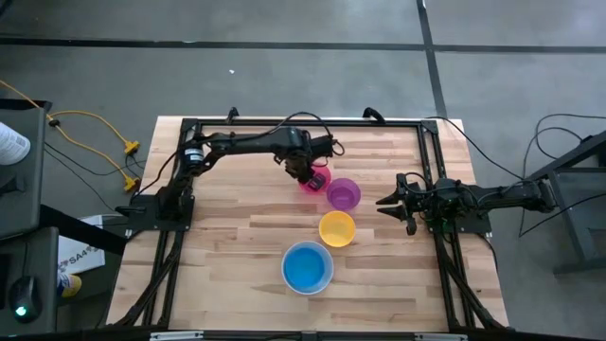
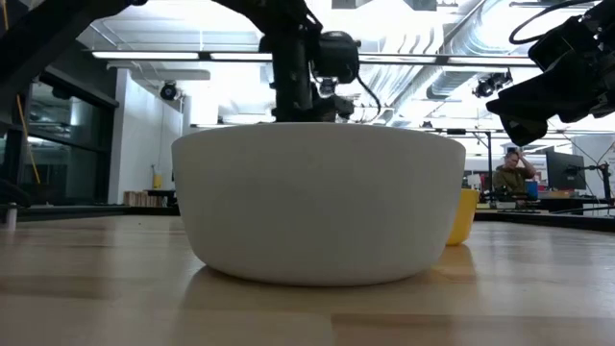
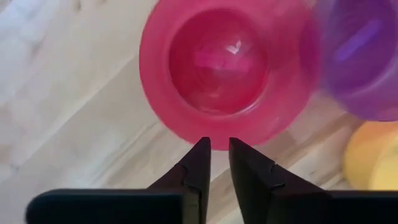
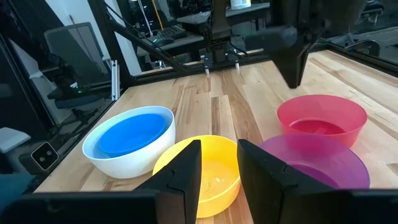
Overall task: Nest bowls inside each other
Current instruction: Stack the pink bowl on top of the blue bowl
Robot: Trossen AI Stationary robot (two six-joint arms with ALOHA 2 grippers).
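The pink-red bowl (image 1: 313, 181) stands upright on the table, with the purple bowl (image 1: 344, 194) right beside it and the yellow-orange bowl (image 1: 337, 228) nearer the front. The blue bowl (image 1: 305, 267) sits inside the larger white bowl (image 1: 326, 275). My left gripper (image 3: 217, 144) points down just above the pink-red bowl's rim (image 3: 211, 134). Its fingers are a narrow gap apart, and in the right wrist view it (image 4: 293, 74) hangs clear of the bowl. My right gripper (image 4: 217, 155) waits open at the table's right side, touching nothing.
A black frame (image 1: 189, 128) runs along the table's far, left and right sides. Bare wood lies to the left of the bowls and along the near edge. In the low view the white bowl (image 2: 317, 202) fills the foreground, and a person sits far off in the room.
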